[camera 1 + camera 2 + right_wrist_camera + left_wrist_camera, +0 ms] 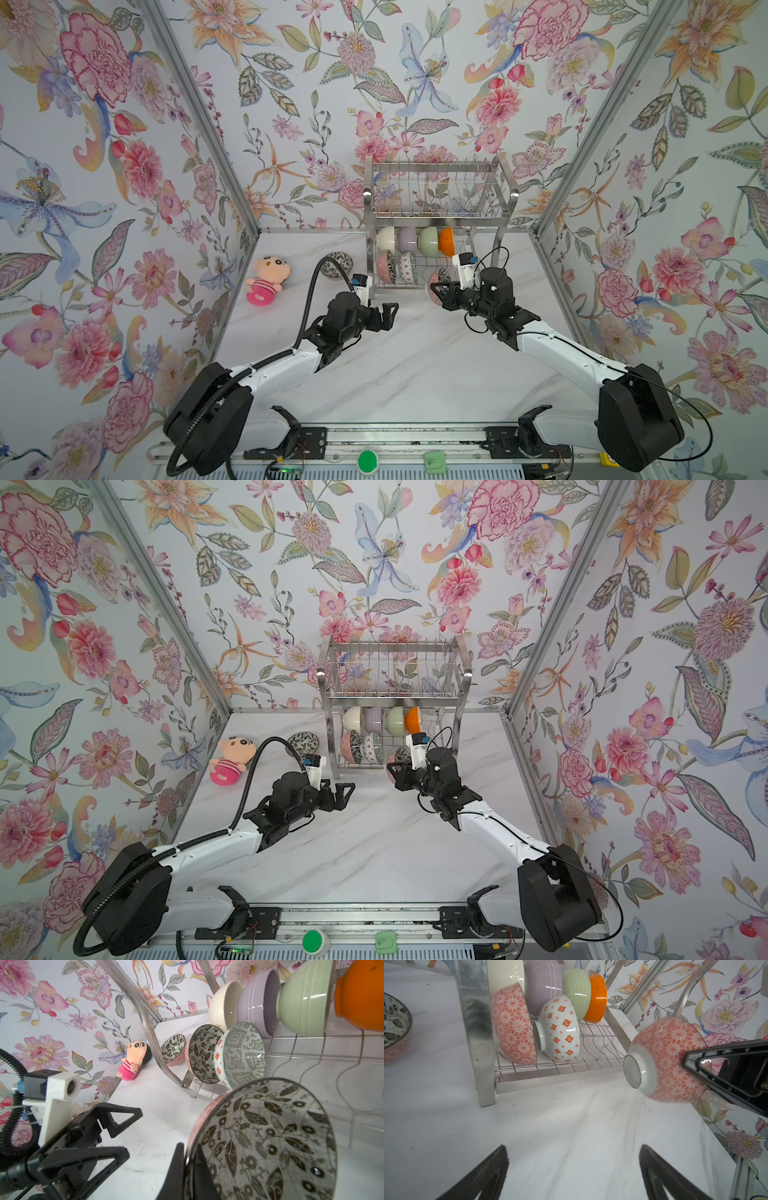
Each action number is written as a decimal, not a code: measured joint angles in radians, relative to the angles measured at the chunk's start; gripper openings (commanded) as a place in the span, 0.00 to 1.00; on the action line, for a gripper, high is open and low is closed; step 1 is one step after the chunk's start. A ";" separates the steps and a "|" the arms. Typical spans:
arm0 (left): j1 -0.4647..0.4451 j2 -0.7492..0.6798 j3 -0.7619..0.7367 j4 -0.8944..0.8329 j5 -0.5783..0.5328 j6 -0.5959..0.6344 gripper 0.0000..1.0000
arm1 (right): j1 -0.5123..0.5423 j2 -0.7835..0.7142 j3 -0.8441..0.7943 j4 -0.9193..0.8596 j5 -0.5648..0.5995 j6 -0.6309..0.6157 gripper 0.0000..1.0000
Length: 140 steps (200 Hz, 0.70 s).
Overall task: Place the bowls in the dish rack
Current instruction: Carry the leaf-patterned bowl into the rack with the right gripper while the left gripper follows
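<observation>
leaf-patterned bowl (266, 1142), orange bowl (597, 997), pink doll (266, 282)

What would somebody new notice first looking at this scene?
Probably the shiny dish rack at the back of the table, its lower tier lined with colourful bowls. Just in front of it, the right gripper pinches a leaf-patterned bowl by its rim. A pink plush doll lies left of the rack, near one loose bowl on the table.

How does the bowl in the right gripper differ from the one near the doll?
The held bowl hangs tipped on edge, pinched by the right gripper; the loose bowl sits on the table. The held bowl is before the dish rack; the loose bowl left of it. Both have leafy insides.
</observation>
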State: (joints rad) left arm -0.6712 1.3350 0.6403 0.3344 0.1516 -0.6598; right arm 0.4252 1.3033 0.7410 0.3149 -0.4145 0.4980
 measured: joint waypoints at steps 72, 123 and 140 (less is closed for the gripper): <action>-0.083 0.128 0.130 -0.009 -0.026 0.017 0.99 | -0.085 0.085 -0.035 0.301 -0.069 0.133 0.00; -0.095 0.153 0.174 -0.021 -0.029 0.018 0.99 | -0.095 0.206 -0.035 0.440 -0.076 0.219 0.00; -0.096 0.154 0.181 -0.027 -0.029 0.018 0.99 | -0.095 0.237 -0.034 0.488 -0.075 0.246 0.00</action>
State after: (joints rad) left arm -0.7670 1.4891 0.8211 0.3077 0.1226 -0.6418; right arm 0.3302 1.5398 0.7074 0.8024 -0.4896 0.7444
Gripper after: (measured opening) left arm 0.993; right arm 0.085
